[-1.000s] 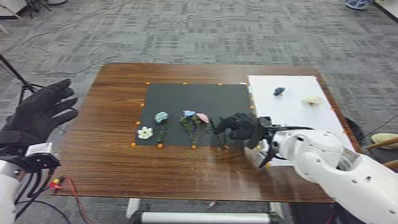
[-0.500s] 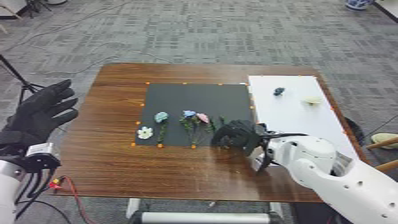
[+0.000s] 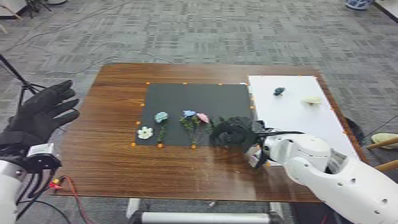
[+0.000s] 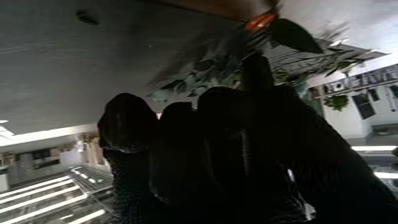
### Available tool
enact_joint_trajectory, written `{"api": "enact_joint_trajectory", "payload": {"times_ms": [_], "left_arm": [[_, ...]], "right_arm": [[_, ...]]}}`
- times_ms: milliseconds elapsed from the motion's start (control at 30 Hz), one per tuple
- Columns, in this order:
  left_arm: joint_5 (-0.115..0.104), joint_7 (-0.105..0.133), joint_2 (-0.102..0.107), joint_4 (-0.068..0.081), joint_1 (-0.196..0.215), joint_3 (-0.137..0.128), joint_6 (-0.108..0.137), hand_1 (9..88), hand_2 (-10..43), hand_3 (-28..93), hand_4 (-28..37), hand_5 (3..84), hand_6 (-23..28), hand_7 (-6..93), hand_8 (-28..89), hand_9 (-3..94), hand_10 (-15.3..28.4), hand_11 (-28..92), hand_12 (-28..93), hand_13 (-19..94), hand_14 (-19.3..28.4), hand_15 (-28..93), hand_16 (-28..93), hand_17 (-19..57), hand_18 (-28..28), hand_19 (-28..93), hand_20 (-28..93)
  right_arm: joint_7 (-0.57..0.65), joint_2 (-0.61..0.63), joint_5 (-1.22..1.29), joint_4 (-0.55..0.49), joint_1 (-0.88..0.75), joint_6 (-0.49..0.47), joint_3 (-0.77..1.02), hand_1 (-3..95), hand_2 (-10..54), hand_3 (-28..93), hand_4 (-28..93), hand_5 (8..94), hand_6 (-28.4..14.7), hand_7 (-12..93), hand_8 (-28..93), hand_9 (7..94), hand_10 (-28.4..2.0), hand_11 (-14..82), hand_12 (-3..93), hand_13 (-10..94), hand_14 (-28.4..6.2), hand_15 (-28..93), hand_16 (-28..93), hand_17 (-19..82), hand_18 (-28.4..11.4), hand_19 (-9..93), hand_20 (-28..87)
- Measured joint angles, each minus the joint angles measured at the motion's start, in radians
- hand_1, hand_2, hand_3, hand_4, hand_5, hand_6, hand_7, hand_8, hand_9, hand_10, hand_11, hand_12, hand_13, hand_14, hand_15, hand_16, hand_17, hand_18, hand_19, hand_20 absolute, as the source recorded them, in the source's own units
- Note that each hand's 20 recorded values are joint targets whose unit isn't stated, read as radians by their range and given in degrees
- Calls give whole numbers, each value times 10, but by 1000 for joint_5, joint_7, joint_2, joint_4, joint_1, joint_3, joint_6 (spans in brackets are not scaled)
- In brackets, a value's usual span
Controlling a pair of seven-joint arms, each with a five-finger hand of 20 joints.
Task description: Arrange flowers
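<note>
In the head view, my left hand (image 3: pixel 40 116) is open beyond the table's left edge. My right hand (image 3: pixel 233 132) is low over the black mat's (image 3: pixel 200 95) near right corner and hides what lies beneath. Left of it on the mat are a pink flower (image 3: pixel 203 117), a blue flower (image 3: pixel 188 113), a pale teal flower (image 3: pixel 161 117) and a white flower (image 3: pixel 145 132). In the right wrist view, green leaves (image 4: pixel 296 36) and stems are close beyond my right hand (image 4: pixel 222 145); its grip on them is unclear.
A white sheet (image 3: pixel 298 110) right of the mat bears a dark blue flower (image 3: pixel 279 91) and a cream flower (image 3: pixel 311 100). Small orange markers line the mat's edges. Red and black cables hang by the brown table's (image 3: pixel 133 175) near left corner.
My right hand has moved slightly left and lower on the mat, covering the greenery beside it, and its arm has shifted with it. My left hand has stayed still.
</note>
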Motion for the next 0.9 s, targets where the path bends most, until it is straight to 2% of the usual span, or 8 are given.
{"api": "enact_joint_trajectory", "payload": {"times_ms": [600, 900], "left_arm": [[1, 0, 0, 0, 0, 0, 0, 239, -25, 685, -283, 219, 17, 226, -105, 168, 97, 221, 194, 62, 125, 439, -54, -109, 190, 403, 125], [1, 0, 0, 0, 0, 0, 1, 239, -25, 685, -283, 219, 16, 227, -105, 168, 97, 221, 195, 61, 126, 440, -54, -109, 190, 402, 125]], "right_arm": [[13, 8, 2, 41, 52, 36, -36, 220, 241, 932, -128, 516, 30, 188, -130, 710, -133, 663, 502, 773, -100, 883, 429, 425, -244, 932, 575], [5, 16, 2, 52, 47, 39, -16, 222, 199, 932, -125, 511, 31, 183, -131, 708, -134, 661, 504, 770, -102, 883, 429, 422, -246, 932, 572]]}}
